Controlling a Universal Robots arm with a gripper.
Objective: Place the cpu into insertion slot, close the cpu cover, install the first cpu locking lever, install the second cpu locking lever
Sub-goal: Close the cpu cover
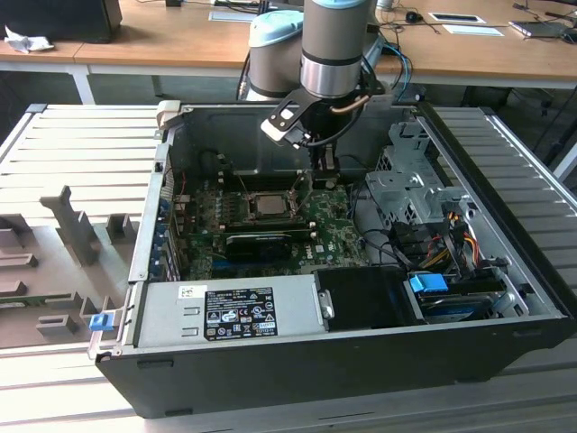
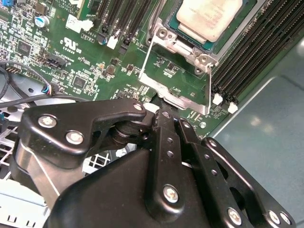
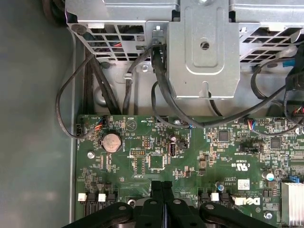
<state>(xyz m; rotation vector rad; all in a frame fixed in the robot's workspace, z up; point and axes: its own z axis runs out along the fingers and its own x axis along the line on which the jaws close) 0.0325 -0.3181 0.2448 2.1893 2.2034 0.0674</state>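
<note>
The cpu (image 2: 209,16) lies seated in the insertion slot (image 2: 186,45) on the green motherboard (image 2: 85,61). The cpu cover (image 2: 175,93) stands raised open. The gripper (image 2: 160,111), fingers pressed together, meets the cover's free edge; it does not pinch that edge.

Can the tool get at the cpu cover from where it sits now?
Probably yes. The tool, its fingers together, is right at the near edge of the open cpu cover, and nothing stands between them. The cpu lies beyond the cover. I cannot tell whether the tool touches the cover.
</note>
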